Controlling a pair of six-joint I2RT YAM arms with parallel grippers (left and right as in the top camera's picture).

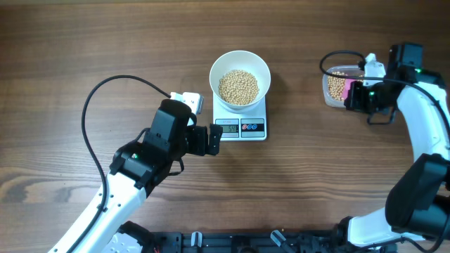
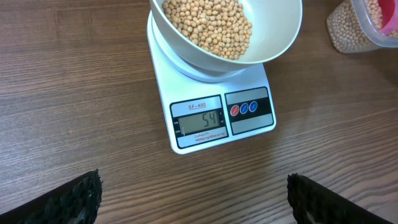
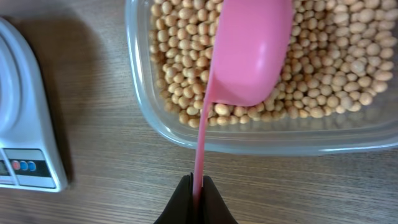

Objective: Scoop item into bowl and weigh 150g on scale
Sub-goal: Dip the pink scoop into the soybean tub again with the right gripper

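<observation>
Step in hand: loading the scoop for another transfer. The right gripper [image 3: 197,184] has its jaws clenched on the thin handle of the pink scoop [image 3: 252,56], whose cup sits down among the beans [image 3: 323,74] in the clear tub [image 3: 261,146]. The left gripper [image 2: 194,198] hangs over the table just left of the scale [image 1: 239,114], jaws released, holding nothing. The white bowl [image 1: 266,70] stands on the scale with a bed of beans in it. The display appears to read 54, well short of target.

Next move, as judged: dig in, lift the scoop level, carry it left to the bowl, tip gently. Smaller loads will be needed near target.
</observation>
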